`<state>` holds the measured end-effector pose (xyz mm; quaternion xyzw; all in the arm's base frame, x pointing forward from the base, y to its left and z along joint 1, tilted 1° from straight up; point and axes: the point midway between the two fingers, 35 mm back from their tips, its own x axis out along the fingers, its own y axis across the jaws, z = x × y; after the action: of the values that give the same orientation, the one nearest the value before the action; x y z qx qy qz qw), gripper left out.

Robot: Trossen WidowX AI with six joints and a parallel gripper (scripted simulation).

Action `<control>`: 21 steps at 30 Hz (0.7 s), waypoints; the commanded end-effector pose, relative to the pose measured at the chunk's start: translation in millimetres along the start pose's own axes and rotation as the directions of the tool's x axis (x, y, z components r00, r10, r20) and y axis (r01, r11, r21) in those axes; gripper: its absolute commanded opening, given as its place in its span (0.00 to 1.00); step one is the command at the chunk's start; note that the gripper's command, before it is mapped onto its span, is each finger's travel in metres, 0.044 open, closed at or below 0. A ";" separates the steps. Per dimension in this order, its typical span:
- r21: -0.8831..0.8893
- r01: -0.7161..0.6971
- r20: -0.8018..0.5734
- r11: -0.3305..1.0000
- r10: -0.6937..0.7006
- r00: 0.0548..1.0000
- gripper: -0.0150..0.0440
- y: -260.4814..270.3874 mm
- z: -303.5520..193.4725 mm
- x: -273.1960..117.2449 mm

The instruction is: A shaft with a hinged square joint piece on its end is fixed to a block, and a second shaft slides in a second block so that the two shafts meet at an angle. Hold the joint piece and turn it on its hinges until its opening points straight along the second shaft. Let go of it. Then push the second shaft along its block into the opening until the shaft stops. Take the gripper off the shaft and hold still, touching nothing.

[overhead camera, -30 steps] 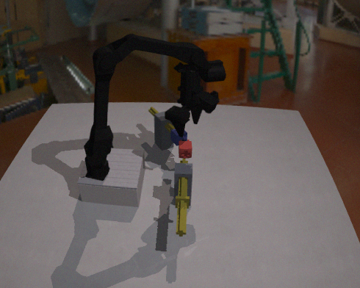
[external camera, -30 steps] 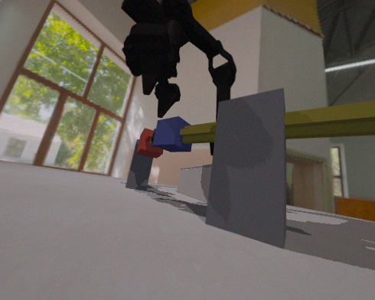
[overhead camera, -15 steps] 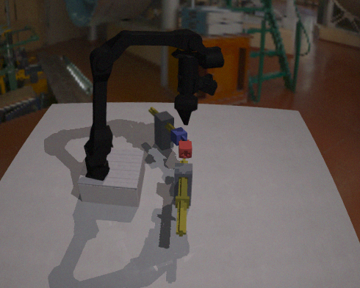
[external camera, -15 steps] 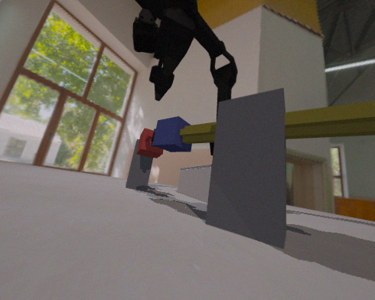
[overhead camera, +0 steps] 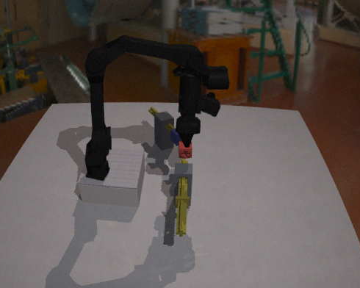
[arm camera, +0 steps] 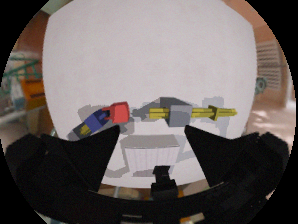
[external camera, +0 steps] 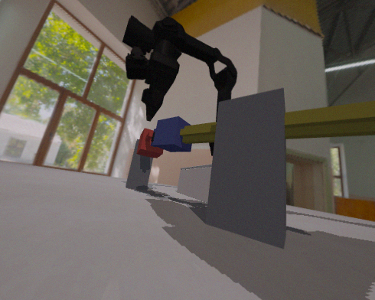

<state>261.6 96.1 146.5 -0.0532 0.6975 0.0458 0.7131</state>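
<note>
Red on the joint piece (overhead camera: 185, 150) (external camera: 148, 147) (arm camera: 120, 112), blue on the piece behind it (overhead camera: 175, 137) (external camera: 171, 135) (arm camera: 95, 120), yellow along both shafts (overhead camera: 181, 222) (external camera: 336, 119) (arm camera: 200, 112). Plain grey on both blocks (overhead camera: 164, 132) (external camera: 248, 168) (arm camera: 180, 116), black on the pincer (overhead camera: 186, 145) (external camera: 149, 119) (arm camera: 152, 128). Faint stripes across the whitish box (overhead camera: 126, 170) (external camera: 194, 180) (arm camera: 152, 155).
</note>
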 end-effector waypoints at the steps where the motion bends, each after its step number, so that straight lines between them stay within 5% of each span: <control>1: 0.006 -0.005 0.015 1.000 0.005 1.000 1.00 -5.6 -1.0 1.9; 21: 0.596 -0.055 0.007 0.801 0.064 0.998 1.00 -8.0 -0.6 10.7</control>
<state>263.1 88.7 138.3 0.1512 0.6875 -0.1193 0.7002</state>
